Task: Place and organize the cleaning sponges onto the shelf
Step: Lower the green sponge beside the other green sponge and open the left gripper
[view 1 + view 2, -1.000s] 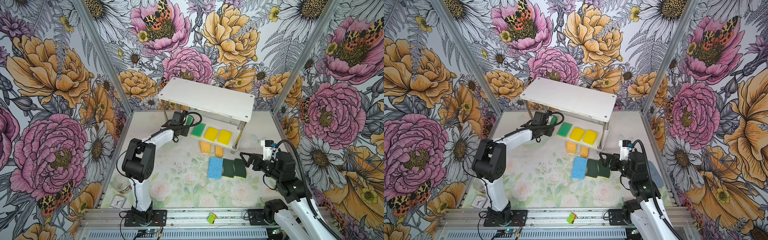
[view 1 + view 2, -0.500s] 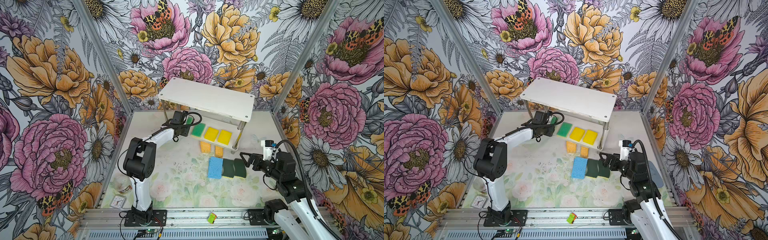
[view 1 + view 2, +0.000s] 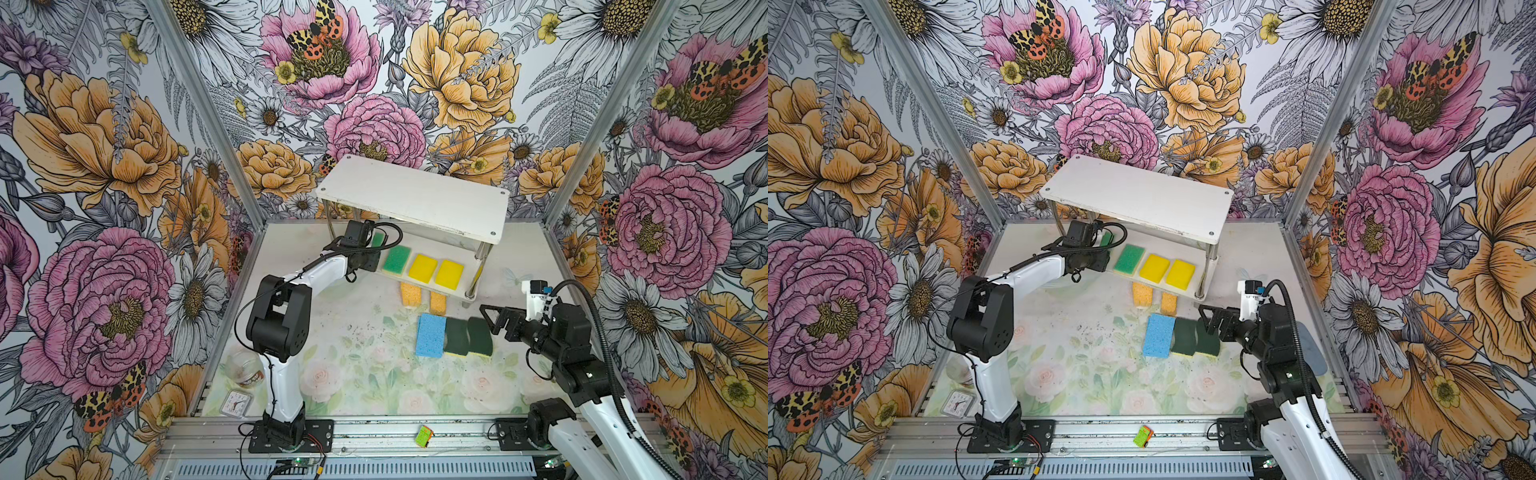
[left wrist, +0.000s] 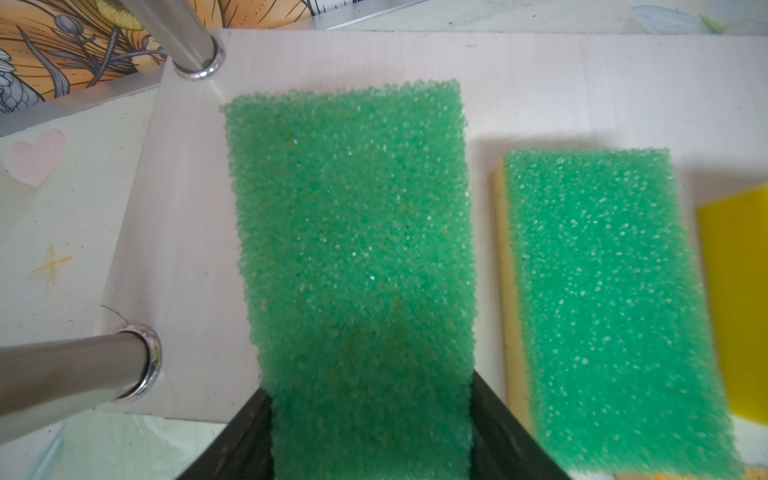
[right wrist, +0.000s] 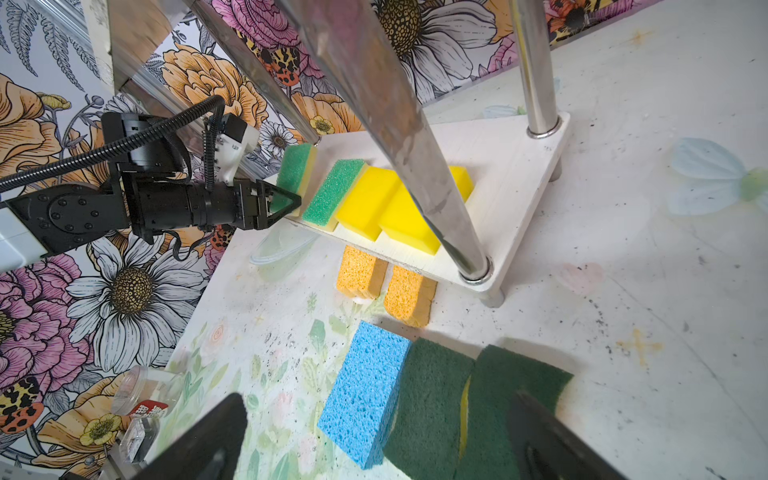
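Note:
The white shelf (image 3: 415, 199) stands at the back. On its lower board (image 4: 540, 83) lie a green-topped sponge (image 3: 397, 259) and two yellow sponges (image 3: 423, 268) (image 3: 449, 274). My left gripper (image 4: 370, 436) reaches in at the board's left end, its jaws against both sides of another green-topped sponge (image 4: 353, 232) that is tilted up off the board. Two orange sponges (image 3: 410, 294) lie on the table at the shelf's front edge. Nearer lie a blue sponge (image 3: 431, 334) and two dark green wavy sponges (image 3: 456, 336). My right gripper (image 3: 492, 320) hovers open at their right, empty.
A clear jar (image 3: 243, 368) and a small clock (image 3: 236, 403) sit at the front left by the left arm's base. A small coloured toy (image 3: 424, 436) lies on the front rail. The shelf's metal posts (image 5: 536, 66) stand close to both grippers. Floral walls enclose three sides.
The left arm's elbow has shifted very slightly. The sponges and the right arm stay where they were.

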`<action>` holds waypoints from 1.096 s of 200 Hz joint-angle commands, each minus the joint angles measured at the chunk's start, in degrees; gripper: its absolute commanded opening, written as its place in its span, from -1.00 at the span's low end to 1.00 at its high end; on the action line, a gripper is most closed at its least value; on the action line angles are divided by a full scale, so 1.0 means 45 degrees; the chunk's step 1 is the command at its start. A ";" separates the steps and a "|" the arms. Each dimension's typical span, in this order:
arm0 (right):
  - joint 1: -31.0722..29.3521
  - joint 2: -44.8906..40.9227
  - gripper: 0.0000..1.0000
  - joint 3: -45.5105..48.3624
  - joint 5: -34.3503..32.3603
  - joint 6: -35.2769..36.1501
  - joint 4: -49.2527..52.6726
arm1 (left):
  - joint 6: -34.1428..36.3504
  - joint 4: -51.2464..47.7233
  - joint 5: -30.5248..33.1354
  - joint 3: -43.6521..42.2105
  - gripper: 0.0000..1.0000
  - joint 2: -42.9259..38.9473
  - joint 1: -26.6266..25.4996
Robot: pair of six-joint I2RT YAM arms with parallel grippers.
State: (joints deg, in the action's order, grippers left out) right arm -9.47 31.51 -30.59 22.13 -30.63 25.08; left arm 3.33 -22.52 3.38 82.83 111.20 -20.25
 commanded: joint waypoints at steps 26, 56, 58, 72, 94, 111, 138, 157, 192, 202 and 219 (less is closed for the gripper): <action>-0.0084 -0.0039 0.99 -0.0175 -0.0157 -0.0017 0.0012 | 0.0007 0.0079 0.0051 0.0423 0.31 0.0357 0.0181; -0.0078 -0.0013 0.99 -0.0175 -0.0188 -0.0011 0.0010 | 0.0080 0.0081 -0.0091 0.0432 0.32 0.0438 0.0181; -0.0071 -0.0025 0.99 -0.0175 -0.0191 -0.0019 0.0012 | 0.0080 0.0073 -0.0088 0.0439 0.32 0.0439 0.0183; -0.0066 -0.0026 0.99 -0.0175 -0.0191 -0.0023 0.0013 | 0.0137 0.0068 -0.0159 0.0481 0.33 0.0451 0.0184; -0.0079 -0.0039 0.99 -0.0175 -0.0191 -0.0027 0.0012 | 0.0210 0.0078 -0.0145 0.0490 0.33 0.0497 0.0184; -0.0072 -0.0097 0.99 -0.0156 -0.0162 -0.0024 0.0012 | 0.0250 0.0069 -0.0143 0.0480 0.34 0.0504 0.0184; -0.0074 -0.0109 0.99 -0.0156 -0.0177 -0.0012 0.0070 | 0.0436 0.0064 -0.0150 0.0565 0.34 0.0546 0.0177; -0.0068 -0.0119 0.99 -0.0156 -0.0201 -0.0013 0.0071 | 0.0451 0.0063 -0.0159 0.0532 0.38 0.0522 0.0185; -0.0074 -0.0096 0.99 -0.0195 -0.0181 -0.0004 0.0072 | 0.0489 0.0083 -0.0076 0.0518 0.42 0.0523 0.0184; -0.0081 -0.0106 0.99 -0.0195 -0.0186 -0.0009 0.0087 | 0.0508 0.0078 -0.0084 0.0519 0.42 0.0542 0.0179; -0.0064 -0.0103 0.99 -0.0195 -0.0187 -0.0001 0.0091 | 0.0578 0.0082 -0.0046 0.0530 0.42 0.0543 0.0184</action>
State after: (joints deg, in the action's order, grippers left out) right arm -9.47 31.51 -30.59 22.13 -30.63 25.08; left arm 4.75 -22.55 3.33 83.81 113.01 -19.94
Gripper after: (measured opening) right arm 0.996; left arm 0.711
